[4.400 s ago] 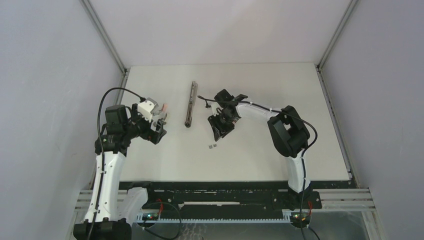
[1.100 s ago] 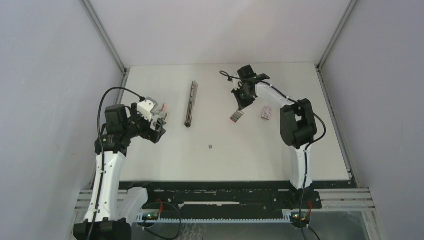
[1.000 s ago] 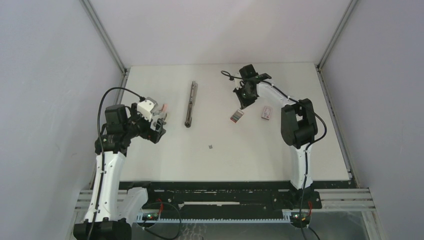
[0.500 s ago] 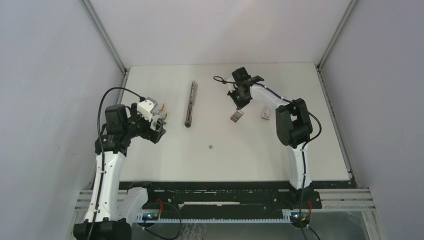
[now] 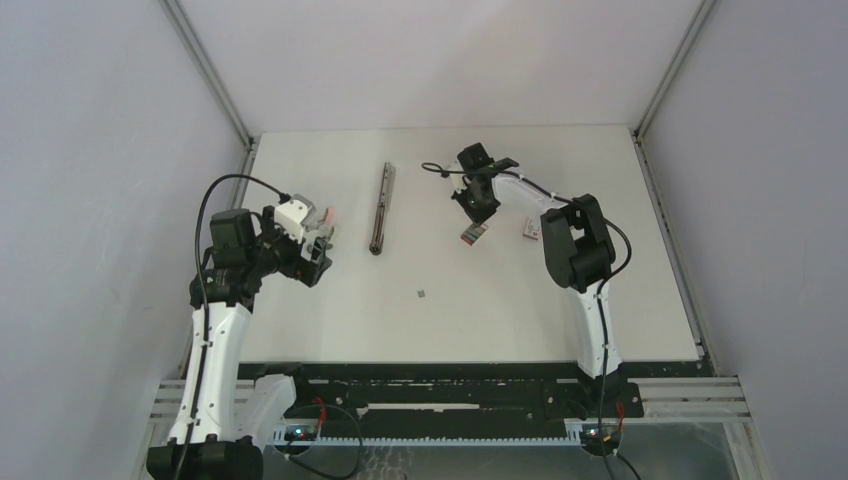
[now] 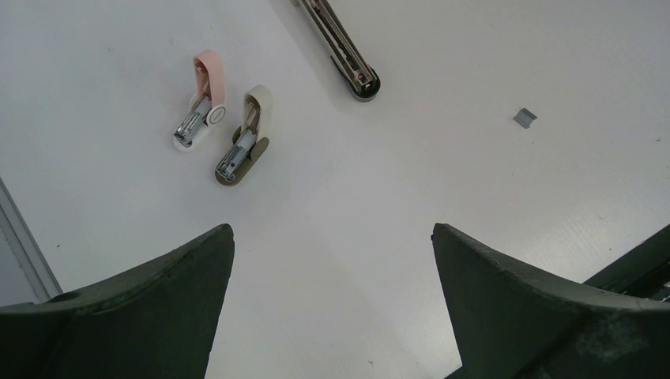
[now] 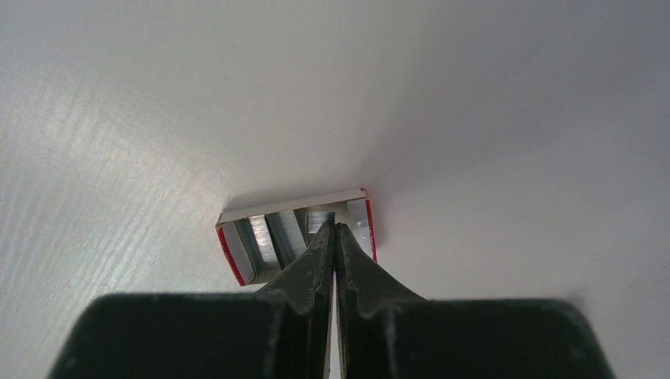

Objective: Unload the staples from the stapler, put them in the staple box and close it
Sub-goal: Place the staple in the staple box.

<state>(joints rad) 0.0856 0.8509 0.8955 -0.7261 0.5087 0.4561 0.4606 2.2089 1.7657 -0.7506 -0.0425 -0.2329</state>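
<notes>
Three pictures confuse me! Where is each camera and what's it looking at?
Top: above, behind the arms, looking down at the table; both arms show.
Left wrist: looks down at the stapler and two staple removers; open left gripper shows.
Right wrist: looks down at an open staple box; shut right gripper shows.
Shared: top and left wrist both see the stapler.

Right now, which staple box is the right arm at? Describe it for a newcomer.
On the white table, look right of the long dark stapler. The open red-and-white box lies at the right tool's shut tips, nearer the stapler than the other box, and alone shows silvery staple rows.
</notes>
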